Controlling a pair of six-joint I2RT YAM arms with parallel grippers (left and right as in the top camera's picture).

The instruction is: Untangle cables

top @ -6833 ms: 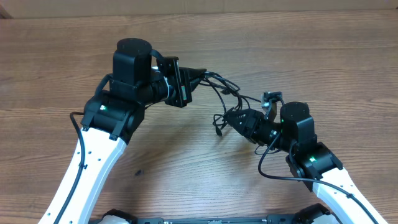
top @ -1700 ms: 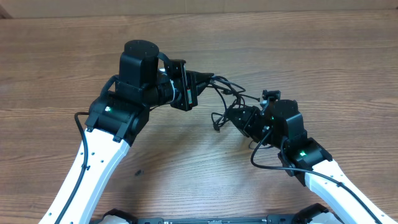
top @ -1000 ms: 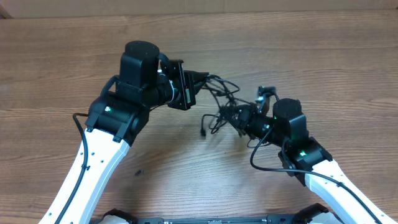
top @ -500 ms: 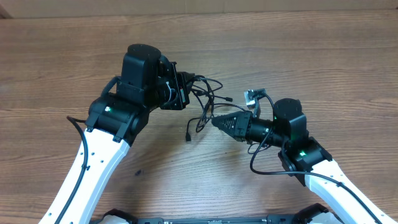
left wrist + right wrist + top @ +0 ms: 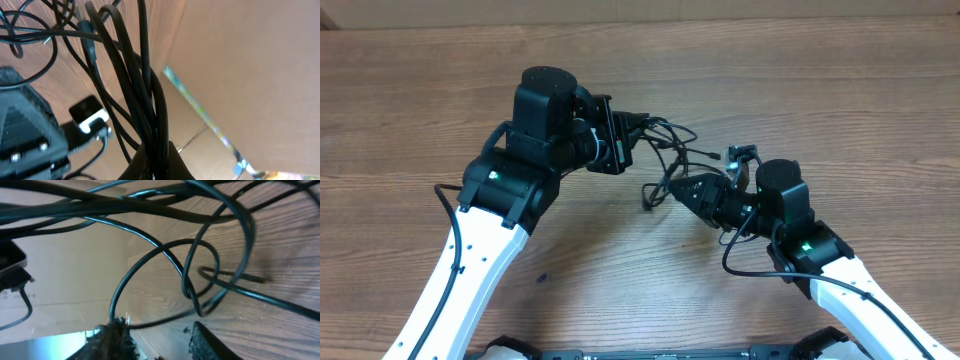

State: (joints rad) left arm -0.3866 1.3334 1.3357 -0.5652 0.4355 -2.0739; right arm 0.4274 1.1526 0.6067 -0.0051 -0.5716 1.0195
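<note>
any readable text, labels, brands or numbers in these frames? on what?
None can be read in any view.
Left wrist: coloured strip on the cardboard, too blurred to read.
Overhead: no print shows; only a green light on each arm.
Right wrist: only cables and wooden table, no text.

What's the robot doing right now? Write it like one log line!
left gripper: shut on cables | right gripper: open, tip among the loops | cables: tangled, not yet separated | table: wood
</note>
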